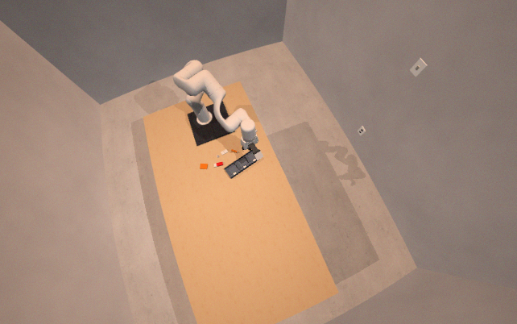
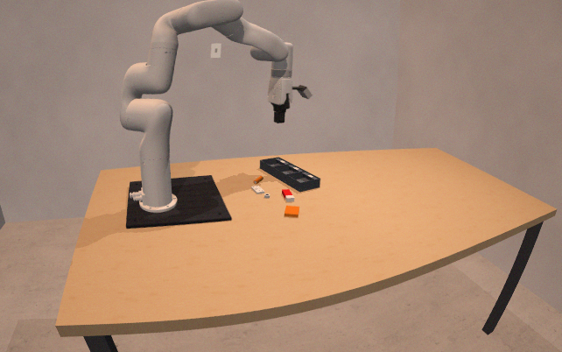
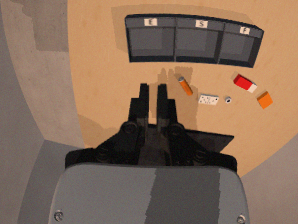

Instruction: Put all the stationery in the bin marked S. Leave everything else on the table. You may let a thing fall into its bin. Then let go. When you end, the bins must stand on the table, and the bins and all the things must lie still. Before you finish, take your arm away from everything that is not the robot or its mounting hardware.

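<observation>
A dark tray of three bins (image 3: 193,39) lies on the table, with labels E, S and F; the S bin (image 3: 197,43) is the middle one. The tray also shows in the side view (image 2: 290,173) and the overhead view (image 1: 242,163). My gripper (image 3: 153,96) (image 2: 278,118) is slightly open with nothing between the fingers, and it hangs high above the table near the tray's far end. On the table beside the tray lie a small orange stick (image 3: 185,86), a flat white piece (image 3: 208,99), a tiny grey ring (image 3: 228,100), a red and white block (image 3: 245,83) and an orange block (image 3: 265,100).
The arm's base stands on a black plate (image 2: 177,201) at the table's left end. The loose items lie between that plate and the tray (image 2: 276,194). The table's right half holds nothing.
</observation>
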Controlling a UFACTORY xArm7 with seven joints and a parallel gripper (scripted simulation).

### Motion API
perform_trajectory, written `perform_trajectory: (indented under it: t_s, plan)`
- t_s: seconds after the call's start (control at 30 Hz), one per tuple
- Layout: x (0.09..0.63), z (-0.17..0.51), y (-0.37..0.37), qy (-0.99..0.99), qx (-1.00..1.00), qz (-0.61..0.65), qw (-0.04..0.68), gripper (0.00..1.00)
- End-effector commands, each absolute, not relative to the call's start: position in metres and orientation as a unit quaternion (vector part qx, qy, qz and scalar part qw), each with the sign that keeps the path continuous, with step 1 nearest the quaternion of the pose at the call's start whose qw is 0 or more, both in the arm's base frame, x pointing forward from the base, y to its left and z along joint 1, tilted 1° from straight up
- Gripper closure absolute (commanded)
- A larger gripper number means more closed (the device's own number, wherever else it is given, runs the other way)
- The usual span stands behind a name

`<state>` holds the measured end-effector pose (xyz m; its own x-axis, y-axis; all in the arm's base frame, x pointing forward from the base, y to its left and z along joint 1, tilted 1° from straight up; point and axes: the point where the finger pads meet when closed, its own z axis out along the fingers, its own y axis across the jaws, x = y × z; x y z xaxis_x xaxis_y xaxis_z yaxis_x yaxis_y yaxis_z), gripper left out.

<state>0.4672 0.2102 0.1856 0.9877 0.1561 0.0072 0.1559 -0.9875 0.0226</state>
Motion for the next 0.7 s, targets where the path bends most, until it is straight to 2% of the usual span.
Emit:
perform_trajectory:
  t_s: [0.0,0.37,0.4,0.67]
  plan:
    - [0.466,0.205,0.211,0.079,0.997,0.002,0.012,0.93]
    - [0.466,0.205,0.211,0.079,0.997,0.002,0.012,0.93]
    - [0.464,0.202,0.204,0.054,0.998,0.003,0.012,0.62]
    - [0.454,0.180,0.160,-0.065,0.998,0.003,0.012,0.62]
